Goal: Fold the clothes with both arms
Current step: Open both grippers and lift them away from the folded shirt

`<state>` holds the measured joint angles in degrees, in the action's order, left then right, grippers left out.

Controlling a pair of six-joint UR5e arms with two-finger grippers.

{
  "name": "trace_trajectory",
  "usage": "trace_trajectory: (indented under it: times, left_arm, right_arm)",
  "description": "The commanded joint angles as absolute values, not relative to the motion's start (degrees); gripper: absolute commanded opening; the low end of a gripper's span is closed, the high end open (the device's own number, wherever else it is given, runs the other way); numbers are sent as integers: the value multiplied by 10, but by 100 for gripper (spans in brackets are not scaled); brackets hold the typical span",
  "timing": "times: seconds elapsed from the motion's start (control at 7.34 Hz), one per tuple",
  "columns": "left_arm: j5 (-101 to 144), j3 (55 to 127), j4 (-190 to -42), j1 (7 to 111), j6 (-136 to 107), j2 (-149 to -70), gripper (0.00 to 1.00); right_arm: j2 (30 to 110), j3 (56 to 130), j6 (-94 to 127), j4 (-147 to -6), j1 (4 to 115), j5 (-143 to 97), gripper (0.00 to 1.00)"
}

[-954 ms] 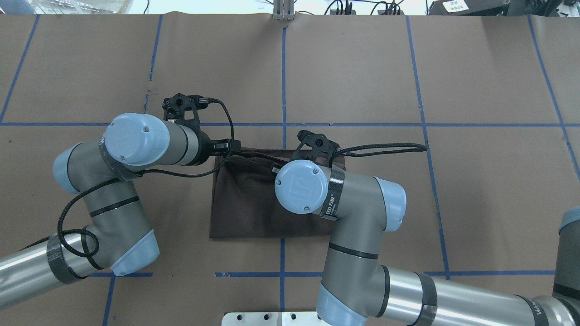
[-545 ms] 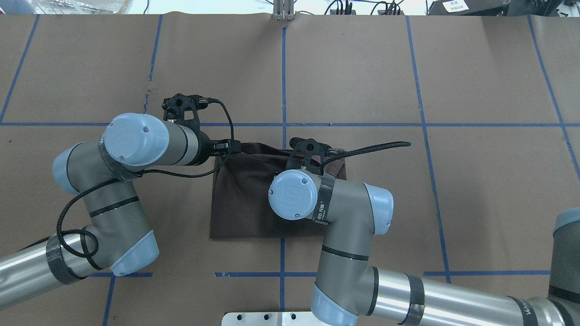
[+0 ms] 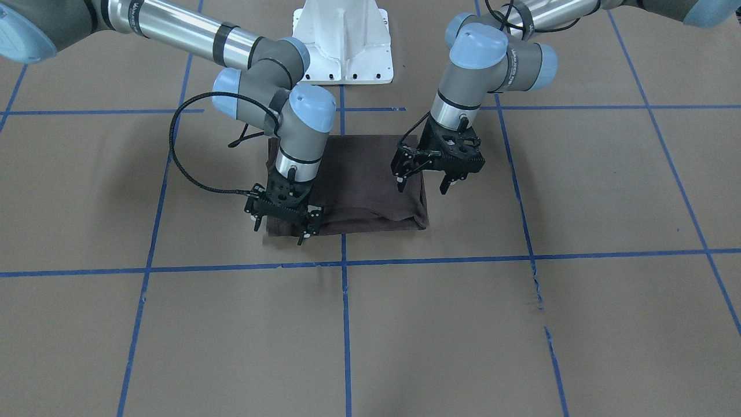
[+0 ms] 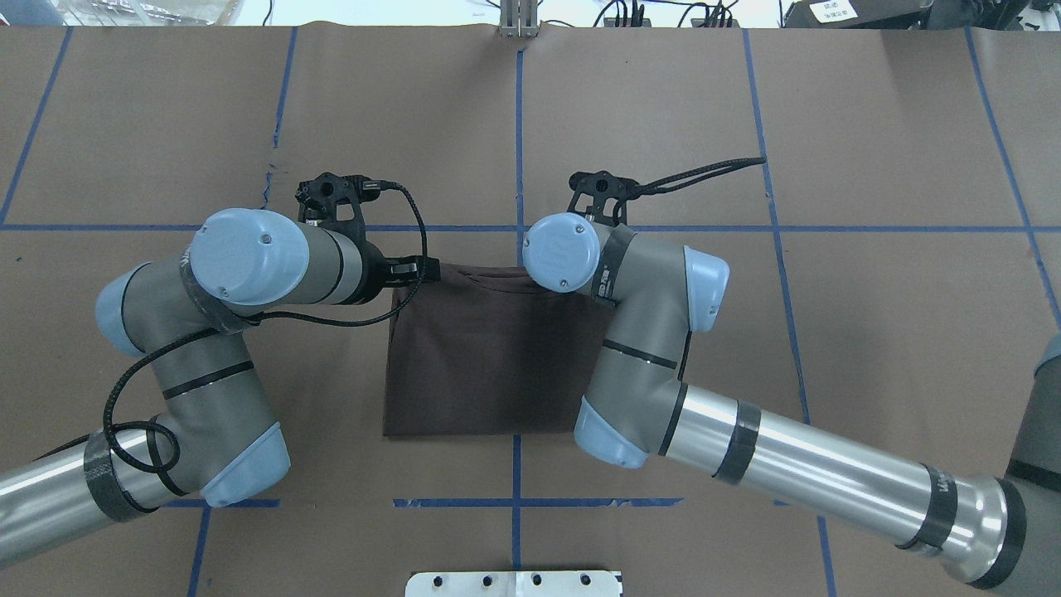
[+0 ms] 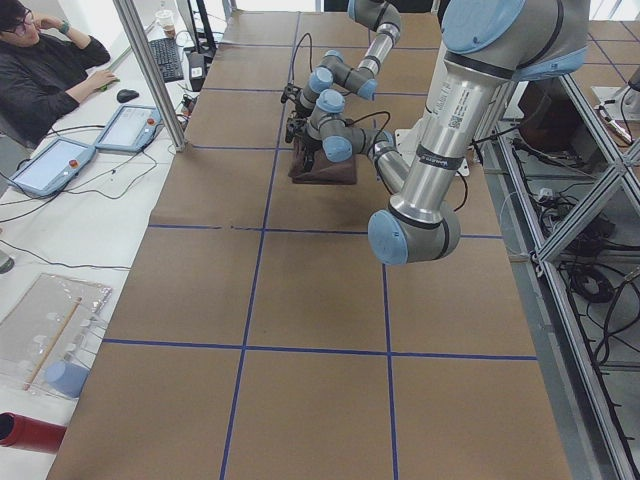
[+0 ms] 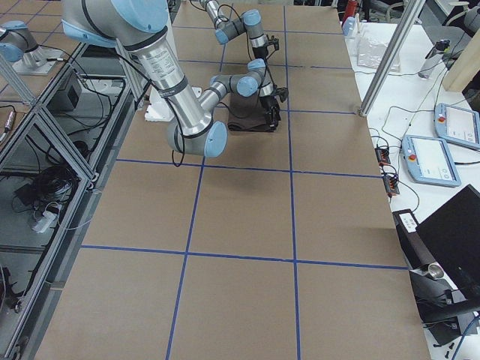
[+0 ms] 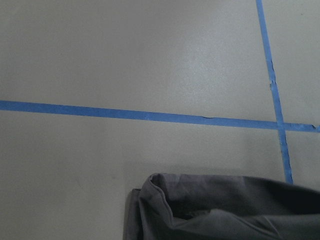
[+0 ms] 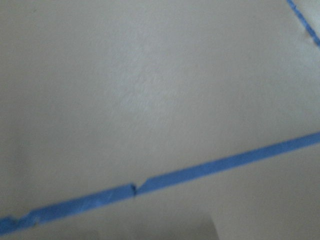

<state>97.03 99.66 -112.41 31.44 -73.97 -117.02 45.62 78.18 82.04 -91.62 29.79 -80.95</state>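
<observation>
The clothes are one dark brown-grey T-shirt (image 3: 359, 185), folded into a flat rectangle (image 4: 481, 356) on the brown paper table. In the front-facing view my left gripper (image 3: 422, 185) hangs open just above the shirt's edge, with nothing between its fingers. My right gripper (image 3: 281, 229) stands open over the opposite far corner, its fingertips at the fabric's edge. From overhead both grippers show beyond their wrists. A rolled corner of the shirt (image 7: 215, 210) shows in the left wrist view. The blurred right wrist view holds only paper and tape.
Blue tape lines (image 4: 518, 124) divide the table into squares. The white pedestal base (image 3: 343, 46) stands at the robot's side. A person (image 5: 45, 70) sits at a side desk with control tablets (image 5: 50, 165) beyond the table's far edge.
My right arm has swung from above the middle of the shirt out to its far edge. The left arm has stayed in place.
</observation>
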Motion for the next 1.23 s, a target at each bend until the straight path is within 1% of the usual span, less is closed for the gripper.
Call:
trace_trajectory:
  times: [0.0, 0.27, 0.55, 0.68, 0.82, 1.09]
  left_arm:
    - [970, 994, -1124, 312, -741, -1171, 100]
    - [969, 960, -1124, 307, -741, -1187, 100]
    - [963, 912, -1121, 303, -739, -1211, 100]
    - [962, 909, -1121, 303, -736, -1211, 100]
    - [958, 897, -1121, 303, -733, -1215, 100]
    - [930, 848, -1122, 307, -723, -1239, 100]
  right_arm:
    - [454, 751, 788, -856, 389, -913, 100]
    - [455, 762, 785, -789, 411, -983, 100]
    - [477, 815, 785, -795, 412, -991, 100]
    - [487, 830, 785, -795, 412, -992, 100]
    - [489, 831, 785, -795, 412, -992, 100]
    - [490, 831, 785, -795, 412, -992, 100]
